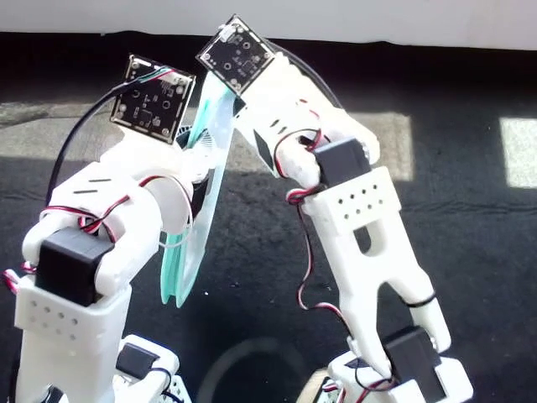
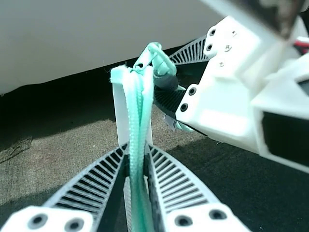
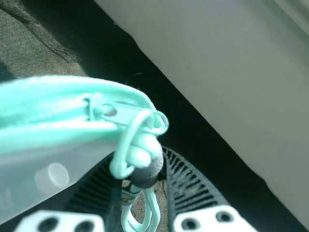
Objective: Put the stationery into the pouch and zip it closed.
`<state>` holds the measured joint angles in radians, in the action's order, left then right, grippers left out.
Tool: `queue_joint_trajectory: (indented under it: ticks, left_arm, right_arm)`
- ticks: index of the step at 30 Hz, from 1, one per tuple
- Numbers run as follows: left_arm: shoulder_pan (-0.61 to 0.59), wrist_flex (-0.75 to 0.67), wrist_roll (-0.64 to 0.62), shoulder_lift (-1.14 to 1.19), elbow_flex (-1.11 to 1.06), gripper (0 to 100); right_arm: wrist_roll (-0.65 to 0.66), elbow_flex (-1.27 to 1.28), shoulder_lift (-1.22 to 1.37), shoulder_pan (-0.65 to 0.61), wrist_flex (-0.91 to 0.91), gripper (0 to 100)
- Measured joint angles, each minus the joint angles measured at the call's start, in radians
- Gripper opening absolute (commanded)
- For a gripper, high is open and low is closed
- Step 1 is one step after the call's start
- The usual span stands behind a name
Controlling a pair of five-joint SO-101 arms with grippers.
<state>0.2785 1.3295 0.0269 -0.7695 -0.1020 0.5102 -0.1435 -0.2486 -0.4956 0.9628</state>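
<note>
A translucent pouch (image 1: 198, 227) with mint-green trim hangs in the air between the two arms, one end pointing down toward the table. My left gripper (image 2: 137, 151) is shut on the pouch's zipper edge (image 2: 136, 111), which stands upright between its ribbed fingers. My right gripper (image 3: 140, 166) is shut on the mint cord and dark bead of the zipper pull (image 3: 140, 154). The slider (image 3: 112, 112) sits at the end of the zipper. In the left wrist view the right gripper (image 2: 175, 99) is close behind the pull (image 2: 155, 59). A pale round shape (image 3: 51, 177) shows through the pouch wall.
A dark fabric mat (image 1: 470, 252) covers the table, with bright sun patches (image 1: 518, 151) at the right. A white wall (image 1: 377, 17) runs along the back. Both arm bases (image 1: 403, 369) stand at the near edge.
</note>
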Motion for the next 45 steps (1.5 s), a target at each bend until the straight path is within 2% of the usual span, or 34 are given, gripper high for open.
queue_joint_trajectory:
  ticks: [9, 18, 24, 35, 45]
  left_arm:
    - [0.003, 0.0, 0.0, 0.0, 0.0, 1]
    - [0.005, 0.0, 0.0, 0.0, 0.0, 1]
    - [0.009, 0.0, 0.0, -0.005, 0.0, 1]
    - [0.021, 0.002, -0.002, -0.084, -0.003, 1]
    - [0.021, 0.002, -0.014, -0.086, -0.003, 1]
  right_arm:
    - [0.0, -0.011, -0.035, 0.0, 0.097, 0.7]
    - [0.0, 0.048, -0.048, 0.003, 0.115, 0.7]
    - [0.0, 0.081, -0.041, 0.126, 0.0, 0.7]
    - [0.0, 0.023, 0.158, 0.219, -0.037, 0.7]
    - [0.006, 0.014, 0.279, 0.219, -0.037, 0.7]
